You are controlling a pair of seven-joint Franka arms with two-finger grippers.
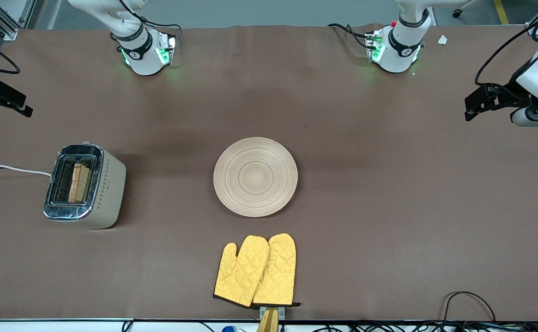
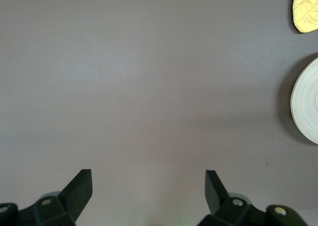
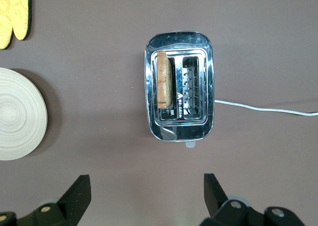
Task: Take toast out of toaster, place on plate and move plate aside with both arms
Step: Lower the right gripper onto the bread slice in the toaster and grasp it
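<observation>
The toast (image 1: 77,182) stands upright in one slot of a silver toaster (image 1: 86,186) toward the right arm's end of the table; it also shows in the right wrist view (image 3: 165,79). The round pale wooden plate (image 1: 255,176) lies bare at the table's middle, and its edge shows in both wrist views (image 2: 307,104) (image 3: 17,114). My right gripper (image 1: 22,105) (image 3: 147,179) is open and empty, up over the table beside the toaster. My left gripper (image 1: 474,103) (image 2: 148,175) is open and empty, over bare table at the left arm's end.
Two yellow oven mitts (image 1: 257,271) lie side by side, nearer the front camera than the plate. A white cord (image 1: 10,168) runs from the toaster off the table's end. Brown cloth covers the table (image 1: 388,207).
</observation>
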